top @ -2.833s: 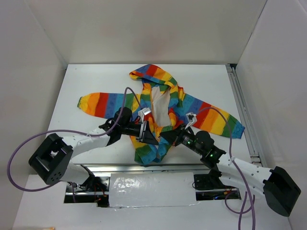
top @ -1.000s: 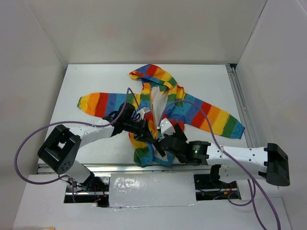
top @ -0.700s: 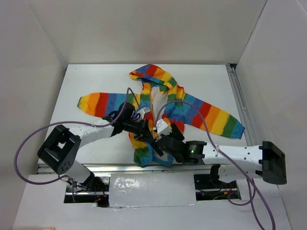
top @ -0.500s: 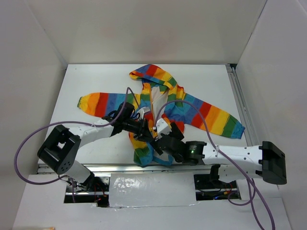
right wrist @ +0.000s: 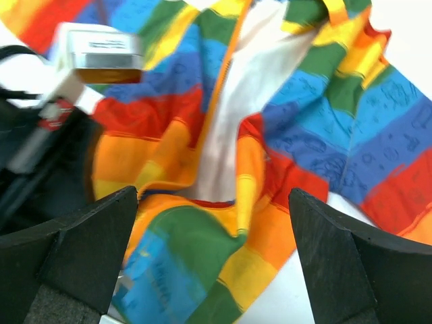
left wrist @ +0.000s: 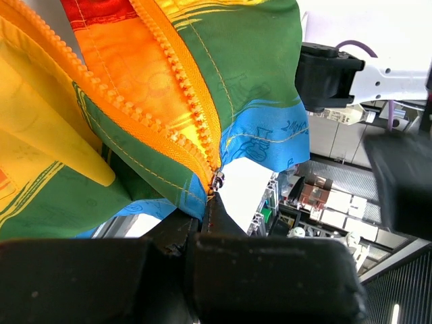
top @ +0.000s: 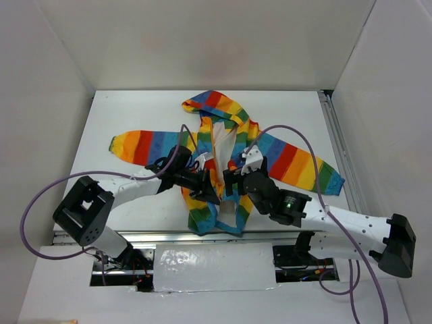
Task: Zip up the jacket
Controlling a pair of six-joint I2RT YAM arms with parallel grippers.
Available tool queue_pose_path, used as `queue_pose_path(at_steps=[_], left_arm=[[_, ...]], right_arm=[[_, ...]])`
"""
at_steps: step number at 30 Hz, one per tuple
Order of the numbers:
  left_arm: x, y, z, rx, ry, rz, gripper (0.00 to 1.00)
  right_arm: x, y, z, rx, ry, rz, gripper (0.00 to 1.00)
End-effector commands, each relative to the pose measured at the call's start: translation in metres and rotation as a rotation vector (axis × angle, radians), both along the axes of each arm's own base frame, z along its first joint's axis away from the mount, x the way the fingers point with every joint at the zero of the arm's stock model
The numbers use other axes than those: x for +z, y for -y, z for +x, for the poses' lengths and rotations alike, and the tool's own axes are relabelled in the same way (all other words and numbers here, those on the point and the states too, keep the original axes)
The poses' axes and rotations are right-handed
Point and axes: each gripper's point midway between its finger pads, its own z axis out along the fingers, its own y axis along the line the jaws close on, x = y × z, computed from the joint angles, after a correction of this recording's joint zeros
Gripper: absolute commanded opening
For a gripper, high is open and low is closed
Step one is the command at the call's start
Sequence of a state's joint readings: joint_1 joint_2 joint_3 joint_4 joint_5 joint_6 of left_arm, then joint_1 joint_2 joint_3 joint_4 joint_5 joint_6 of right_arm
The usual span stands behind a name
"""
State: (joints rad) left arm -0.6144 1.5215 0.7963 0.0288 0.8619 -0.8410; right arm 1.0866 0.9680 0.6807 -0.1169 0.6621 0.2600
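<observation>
- Since a second earlier, the right gripper had swung up from the hem of the rainbow-striped hooded fabric jacket to hang over its front opening. The left gripper had stayed put at the jacket's lower front.
- The right gripper's blunt black fingers stood spread wide, above the cloth and gripping nothing.
- The left gripper's jaws were pressed together, pinching the jacket's hem at the foot of the orange toothed zipper.
- A small metal slider sat at the zipper's bottom end, just above those jaws, beside the blue hem trim.
- Above the slider the two fronts lay parted, showing a long wedge of smooth white lining. The thin cloth was creased and bunched near the hem.
- The jacket lay flat on the matte white table, sleeves out to both sides.
- Its hem lay close to the table's near edge, and hardly any table showed beyond the hood.
- A metal rail ran just past one cuff.
</observation>
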Motion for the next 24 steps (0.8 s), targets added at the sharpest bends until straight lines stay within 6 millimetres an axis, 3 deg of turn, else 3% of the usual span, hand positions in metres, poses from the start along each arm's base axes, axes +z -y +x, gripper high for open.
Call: queue_pose_path(at_steps=[1, 3, 7, 9, 14, 16, 21, 24], left_arm=[[0.009, 0.003, -0.001, -0.017, 0.044, -0.023, 0.0], [0.008, 0.003, 0.001, -0.002, 0.045, -0.013, 0.0], [0.006, 0.003, 0.003, -0.002, 0.031, -0.003, 0.0], [0.006, 0.003, 0.003, -0.007, 0.019, -0.005, 0.0], [0.007, 0.0, 0.006, 0.005, 0.021, -0.002, 0.0], [0.008, -0.001, 0.007, 0.01, 0.03, -0.003, 0.0], [0.005, -0.005, 0.006, 0.02, 0.019, 0.017, 0.0], [0.003, -0.004, 0.007, 0.016, 0.014, 0.02, 0.0]], right_arm=[[0.002, -0.004, 0.003, 0.001, -0.037, 0.046, 1.0], [0.004, -0.012, -0.004, 0.088, -0.027, 0.029, 1.0], [0.001, -0.042, -0.041, 0.413, -0.015, 0.004, 0.98], [-0.003, -0.044, -0.049, 0.472, -0.005, -0.053, 1.0], [-0.043, -0.024, -0.039, 0.35, -0.059, -0.312, 1.0], [-0.059, -0.025, -0.042, 0.346, -0.075, -0.416, 1.0], [-0.08, -0.03, -0.043, 0.351, -0.08, -0.565, 1.0], [-0.081, -0.031, -0.043, 0.356, -0.074, -0.57, 1.0]])
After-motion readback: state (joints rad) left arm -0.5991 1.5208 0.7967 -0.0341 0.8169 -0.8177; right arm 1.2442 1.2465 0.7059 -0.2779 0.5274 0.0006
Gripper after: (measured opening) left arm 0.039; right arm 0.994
